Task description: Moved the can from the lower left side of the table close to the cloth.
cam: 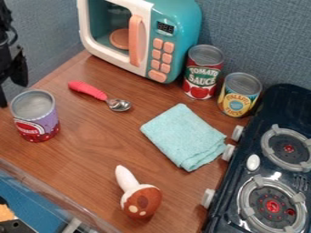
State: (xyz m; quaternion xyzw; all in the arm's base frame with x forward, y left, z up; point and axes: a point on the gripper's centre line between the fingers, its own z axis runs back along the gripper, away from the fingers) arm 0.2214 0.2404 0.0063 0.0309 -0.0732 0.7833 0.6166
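your gripper (12, 94) is at the left edge of the view, just beside the purple and red can (35, 116), with its fingers parted and nothing between them. the can stands upright on the left part of the wooden table (91, 139), well apart from the folded blue cloth (184, 136). the step in hand, as i judge it, is the grasp. bring the open fingers over the can and line them up so one goes down each side of the wall; the can looks wide for this gripper, so centre carefully or a fingertip may land on the rim and tip it. go low enough to hold the body rather than the lip, then close evenly and check that it sits level before you lift. raise it enough to pass the spoon (100, 95), whose bowl points toward the cloth, and keep your line above the mushroom toy (141, 200) in the view. aim for bare wood just beside the cloth's near-left edge, since a fold under the base could make it lean. lower gently, then release.
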